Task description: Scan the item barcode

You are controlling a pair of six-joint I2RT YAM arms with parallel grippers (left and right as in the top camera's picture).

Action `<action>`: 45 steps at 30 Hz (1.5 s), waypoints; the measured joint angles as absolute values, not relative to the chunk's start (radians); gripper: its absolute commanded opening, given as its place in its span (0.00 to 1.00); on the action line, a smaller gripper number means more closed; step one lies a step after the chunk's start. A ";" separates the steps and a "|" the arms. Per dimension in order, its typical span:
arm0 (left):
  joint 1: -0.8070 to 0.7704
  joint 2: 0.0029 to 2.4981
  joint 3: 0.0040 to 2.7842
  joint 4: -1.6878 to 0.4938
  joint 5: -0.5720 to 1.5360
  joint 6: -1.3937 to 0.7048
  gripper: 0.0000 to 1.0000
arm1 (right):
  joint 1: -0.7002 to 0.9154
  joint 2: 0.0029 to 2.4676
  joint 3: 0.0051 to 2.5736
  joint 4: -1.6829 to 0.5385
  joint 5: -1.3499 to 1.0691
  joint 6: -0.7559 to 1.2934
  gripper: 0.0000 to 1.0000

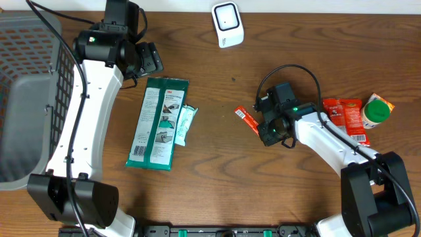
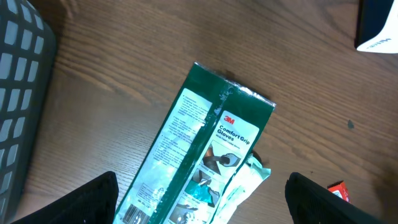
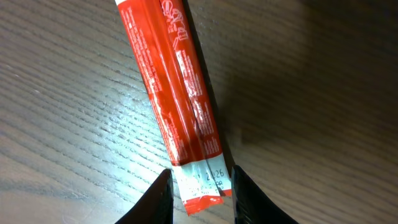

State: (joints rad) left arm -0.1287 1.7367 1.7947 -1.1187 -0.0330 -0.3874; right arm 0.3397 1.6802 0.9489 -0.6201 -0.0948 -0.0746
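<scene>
Right now I am working over the wooden surface (image 1: 217,191), with the grey basket (image 1: 26,99) sitting at its left edge. My left gripper (image 2: 202,202) is hanging released above the green glove pack (image 1: 158,123), with nothing between its fingers. The white scanner (image 1: 227,24) is standing at the far edge, well apart from my right gripper (image 3: 200,186). That gripper is pinching the near end of the red stick sachet (image 3: 177,81) across its width. The sachet is lying flat on the surface, to the right of the glove pack.

Step in hand, as I judge it: I am securing the pinch before lifting. Doing this well means squeezing squarely on the flat sealed end and lifting straight so the thin stick is not buckling. Then I turn the face carrying the barcode toward the scanner. A barcode is showing on the upward face, along with small print and a date.

The long axis is running straight out from my gripper. The free end is pointing away and slightly left in the wrist view, and up-left toward the glove pack's far end from overhead.
</scene>
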 measured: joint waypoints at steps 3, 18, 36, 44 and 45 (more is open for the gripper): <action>-0.129 1.737 1.795 -1.119 -0.033 -0.387 0.86 | 0.340 1.680 0.949 -0.609 -0.094 -0.078 0.25; -0.129 1.737 1.795 -1.119 -0.033 -0.387 0.86 | 0.340 1.680 0.922 -0.558 -0.095 -0.085 0.26; -0.129 1.737 1.795 -1.119 -0.033 -0.387 0.86 | 0.340 1.681 0.861 -0.483 -0.097 -0.085 0.25; -0.129 1.737 1.795 -1.119 -0.033 -0.387 0.86 | 0.340 1.674 0.823 -0.420 -0.105 -0.085 0.21; -0.129 1.737 1.795 -1.119 -0.033 -0.388 0.86 | 0.340 1.674 0.822 -0.418 -0.106 -0.086 0.18</action>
